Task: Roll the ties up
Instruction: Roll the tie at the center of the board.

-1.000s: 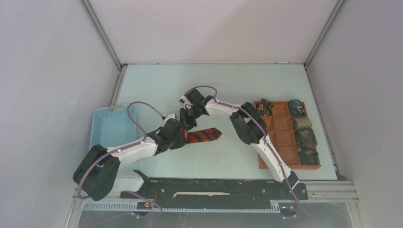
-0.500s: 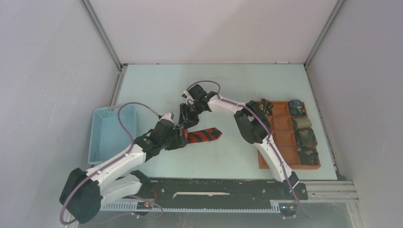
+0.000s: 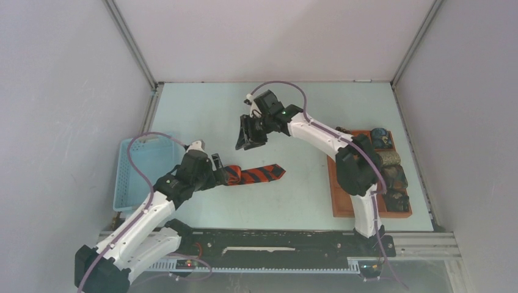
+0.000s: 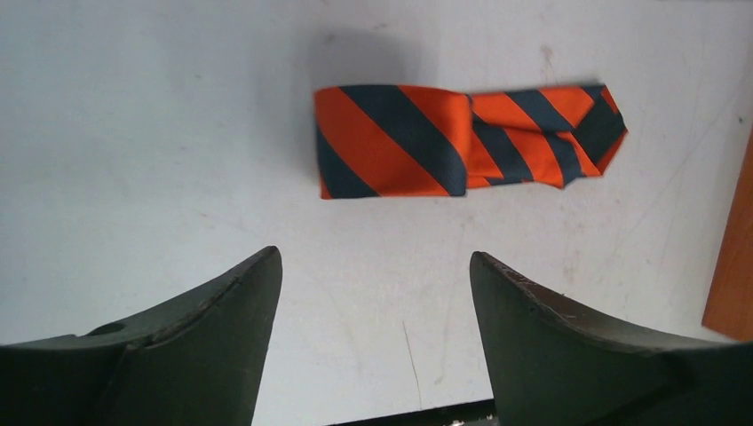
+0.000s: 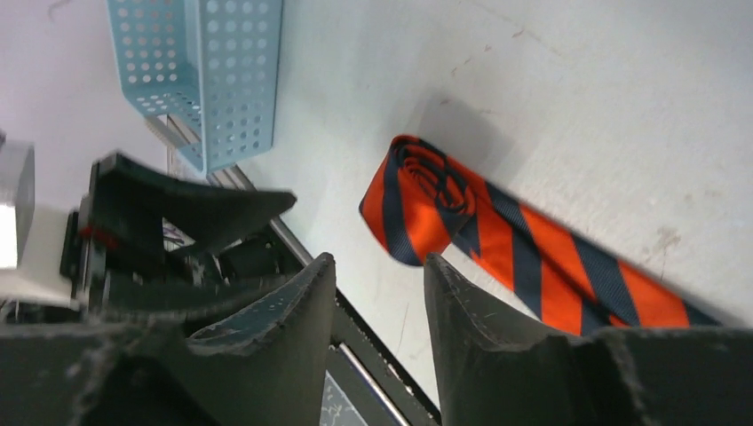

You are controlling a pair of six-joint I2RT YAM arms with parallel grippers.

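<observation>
The left gripper (image 4: 373, 266) is spread wide with nothing between its fingers. It sits low over the counter near the left edge, just short of the tie (image 4: 462, 142) and not touching it. From above, the left gripper (image 3: 218, 167) points toward the right edge, and no bare surface shows between its tips and the fabric.

The right gripper (image 5: 377, 266) has its fingers parted by a narrow gap and is also empty. In the top view the right gripper (image 3: 246, 135) hangs above the middle of the counter, on the far side of the tie and well clear of it.

The tie (image 3: 253, 174) lies flat along the near half of the counter, running left to right. Its left end is wound into a small coil (image 5: 431, 177), and the rest lies unrolled in orange and dark stripes.

The light blue basket (image 3: 137, 171) stands against the left edge, close behind the left arm. The brown tray (image 3: 342, 206) lies along the right edge near the near right corner, with rolled ties (image 3: 391, 177) in its outer compartments. The right arm crosses over the tray.

The pale table (image 3: 299, 88) is open across its far half and between the tie and the tray. White panels close in the left, right and far sides, and a black rail (image 3: 275, 241) runs along the near edge.
</observation>
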